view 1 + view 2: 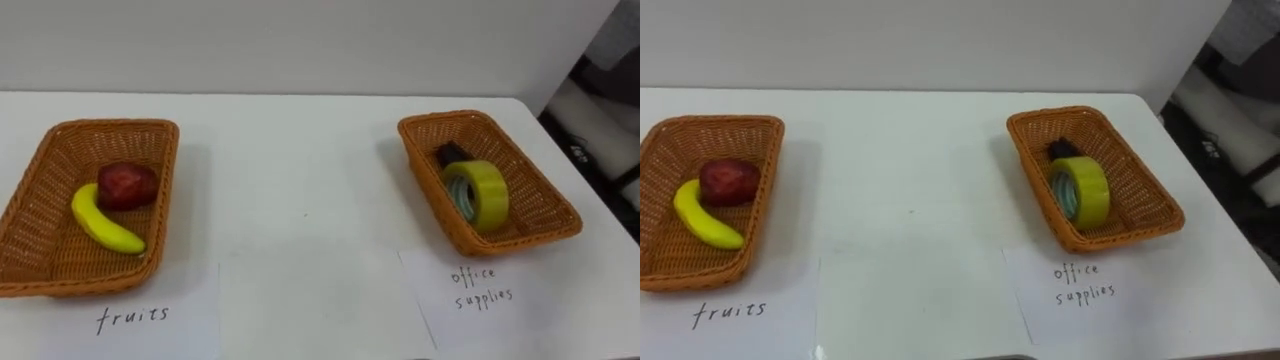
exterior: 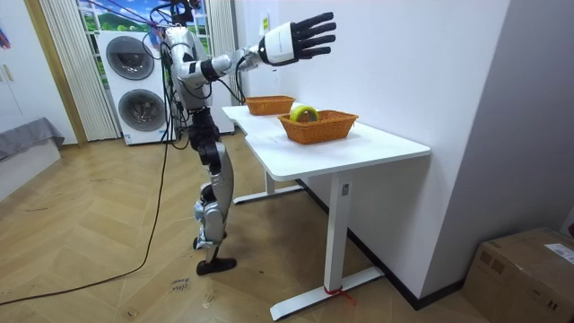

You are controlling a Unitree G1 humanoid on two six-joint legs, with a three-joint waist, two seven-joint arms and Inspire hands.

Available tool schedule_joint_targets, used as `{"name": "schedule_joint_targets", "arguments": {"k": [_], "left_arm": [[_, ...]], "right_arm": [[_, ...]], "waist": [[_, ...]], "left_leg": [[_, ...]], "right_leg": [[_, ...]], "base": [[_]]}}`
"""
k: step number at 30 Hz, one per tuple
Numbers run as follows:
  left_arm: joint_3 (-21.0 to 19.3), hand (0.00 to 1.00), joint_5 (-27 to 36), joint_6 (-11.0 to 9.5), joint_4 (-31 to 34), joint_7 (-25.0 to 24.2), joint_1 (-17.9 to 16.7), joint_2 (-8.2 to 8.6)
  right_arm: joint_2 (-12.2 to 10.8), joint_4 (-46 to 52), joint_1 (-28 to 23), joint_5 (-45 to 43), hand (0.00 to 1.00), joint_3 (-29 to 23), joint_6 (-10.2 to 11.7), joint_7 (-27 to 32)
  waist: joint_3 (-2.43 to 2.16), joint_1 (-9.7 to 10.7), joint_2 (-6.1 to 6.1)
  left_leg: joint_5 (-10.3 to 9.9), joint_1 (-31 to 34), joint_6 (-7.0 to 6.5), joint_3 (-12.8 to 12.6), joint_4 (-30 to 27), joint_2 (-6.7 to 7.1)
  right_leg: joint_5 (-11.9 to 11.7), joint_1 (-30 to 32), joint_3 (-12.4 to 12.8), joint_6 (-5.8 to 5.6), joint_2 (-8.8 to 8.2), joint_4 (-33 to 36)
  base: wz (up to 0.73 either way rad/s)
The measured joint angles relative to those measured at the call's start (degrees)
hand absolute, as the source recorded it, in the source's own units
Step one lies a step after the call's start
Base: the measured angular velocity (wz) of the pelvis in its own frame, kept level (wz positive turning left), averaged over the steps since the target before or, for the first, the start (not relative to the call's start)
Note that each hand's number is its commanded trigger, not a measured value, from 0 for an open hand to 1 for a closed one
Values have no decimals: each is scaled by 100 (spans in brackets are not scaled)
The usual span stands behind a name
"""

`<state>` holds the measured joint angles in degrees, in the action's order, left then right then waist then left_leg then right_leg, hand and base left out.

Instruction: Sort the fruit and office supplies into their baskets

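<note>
The robot is standing at the long edge of the desk (image 1: 300, 200), and it is holding its right hand (image 2: 300, 38) high in the air with the fingers straight and spread, carrying nothing. Well below that hand, the office-supplies basket (image 1: 545, 205) is sitting on the desk, and a yellow tape roll (image 1: 478, 195) is leaning inside it with a small dark item (image 1: 450, 153) just behind the roll; what that item is cannot be told. Farther from the hand, off to its left side, the fruit basket (image 1: 45, 235) is holding a banana (image 1: 105, 227) with a red apple (image 1: 126, 185) touching it. Two paper labels, fruits (image 1: 135, 318) and office supplies (image 1: 485, 288), are lying just in front of their baskets.

Judging by this, the sorting is looking finished, since nothing loose is lying between the baskets. The step in hand is therefore probably clearing the arm away. To do it well, the robot should be bringing the hand back toward its own side rather than straight down, because the basket and the upright tape roll are lying beneath it and a low sweep could knock the roll over or nudge the basket. Keeping the fingers apart and lowering the arm only once it is past the desk edge seems the safest course.
</note>
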<state>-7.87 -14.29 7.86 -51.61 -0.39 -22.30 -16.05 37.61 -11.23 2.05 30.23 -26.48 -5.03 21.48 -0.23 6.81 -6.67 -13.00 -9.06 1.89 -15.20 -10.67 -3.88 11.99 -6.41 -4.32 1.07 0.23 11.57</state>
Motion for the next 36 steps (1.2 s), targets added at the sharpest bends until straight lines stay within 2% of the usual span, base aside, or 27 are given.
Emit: {"name": "schedule_joint_targets", "arguments": {"k": [4, 6, 9, 10, 15, 17, 23, 27, 29, 33, 34, 36], "left_arm": [[-65, 0, -20, -4, 30, 159, -35, -1], [-99, 0, -31, -56, 66, 217, -26, 2], [-98, 0, -36, -81, 69, 215, -3, 8], [-100, 0, -32, -83, 76, 231, 20, 5], [-95, 0, 8, -160, 85, 333, 33, 72], [-95, 0, 9, -215, 80, 375, 36, 114], [-96, 0, 116, -229, 101, 436, 47, 161], [-86, 0, 111, -236, 101, 392, 61, 177], [-79, 0, 114, -249, 99, 394, 112, 235], [-83, 0, 117, -449, -56, 398, 233, 242], [-82, 0, 116, -451, -91, 401, 237, 248], [-71, 0, 125, -439, -157, 434, 256, 324]], "right_arm": [[-5, -300, -369, 104, 0, -356, 113, 496], [-39, -591, -602, 111, 0, -453, 184, 746], [-84, -690, -809, 231, 0, -522, 205, 924], [-126, -762, -910, 337, 0, -535, 268, 997], [-563, -1082, -1201, 820, 0, -683, 389, 1416], [-766, -1285, -1425, 1001, 0, -696, 531, 1548], [-1007, -2472, -1570, 1576, 0, -871, 633, 1675], [-1225, -2936, -1669, 1632, 0, -869, 683, 1650], [-1491, -3046, -1789, 1693, 0, -850, 753, 1589], [-2086, -3498, -2036, 1410, 0, -783, 768, 1389], [-2154, -3557, -2068, 1386, 0, -767, 768, 1368], [-2275, -3837, -2165, 1272, 0, -402, 771, 1205]], "waist": [[10, 106, 37], [-3, 109, 33], [15, 127, 79], [18, 190, 106], [20, 274, 110], [19, 350, 96], [14, 429, 122], [9, 464, 174], [8, 451, 232], [10, 437, 267], [6, 437, 262], [23, 434, 309]], "left_leg": [[-19, 2, 20, -50, -6, -39], [-22, -2, 26, -120, -7, -57], [-23, 6, 27, -211, -10, -64], [-23, 27, 27, -224, -8, -63], [-22, -32, 27, -349, -5, -74], [-23, -28, 27, -363, -2, -71], [-26, -21, 32, -383, 136, -69], [-30, -21, 42, -422, 141, -82], [-30, -61, 42, -493, 140, -81], [-32, -84, 41, -503, 132, -75], [-32, -93, 41, -501, 132, -74], [-38, -107, 42, -509, 135, -73]], "right_leg": [[-12, 12, 40, 20, 37, -22], [-20, 62, 150, 34, 67, -2], [-23, 136, 279, 39, 86, 20], [-23, 159, 297, 39, 88, 14], [-28, 158, 421, 44, 108, 18], [-30, 162, 426, 41, 105, 13], [-43, 280, 539, 36, 152, 30], [-65, 334, 620, 50, 178, 62], [-61, 349, 699, 50, 186, 107], [-51, 353, 749, 44, 188, 121], [-51, 352, 748, 43, 186, 130], [-49, 346, 738, 40, 183, 147]], "base": [[-9], [-21], [-25], [-9], [-13], [-2], [-6], [-17], [-19], [-7], [-6], [0]]}}
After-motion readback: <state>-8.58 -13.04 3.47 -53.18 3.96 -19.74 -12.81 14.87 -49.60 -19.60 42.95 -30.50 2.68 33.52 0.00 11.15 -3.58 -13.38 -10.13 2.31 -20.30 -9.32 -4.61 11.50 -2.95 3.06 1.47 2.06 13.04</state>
